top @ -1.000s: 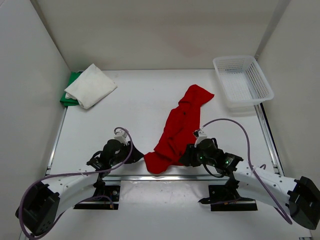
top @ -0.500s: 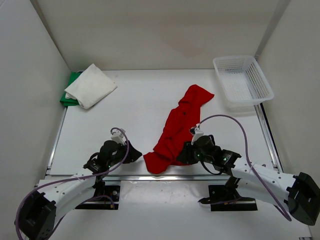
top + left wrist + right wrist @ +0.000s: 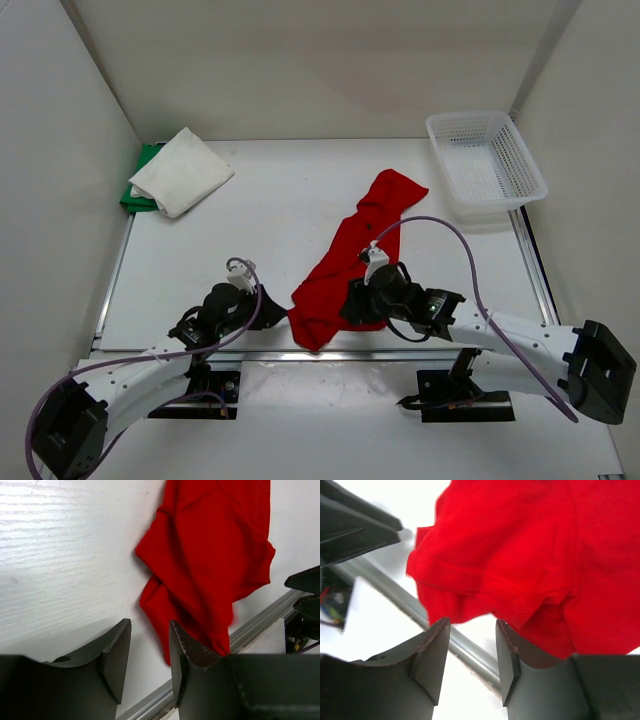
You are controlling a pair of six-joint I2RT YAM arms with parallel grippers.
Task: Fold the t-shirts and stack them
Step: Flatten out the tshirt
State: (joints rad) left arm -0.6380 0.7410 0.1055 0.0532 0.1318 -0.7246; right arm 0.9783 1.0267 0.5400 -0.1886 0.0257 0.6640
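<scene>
on the white table (image 3: 265, 225), red t-shirt (image 3: 352, 252)

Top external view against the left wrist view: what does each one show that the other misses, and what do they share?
Only the top external view shows the white t-shirt lying on the green t-shirt in the far left corner, the mesh basket at far right, and the whole length of the red t-shirt. Only the left wrist view shows the gap between the fingers of the left gripper, open with nothing in it. Both show the red t-shirt's crumpled near end, the table and the metal rail along its near edge.
</scene>
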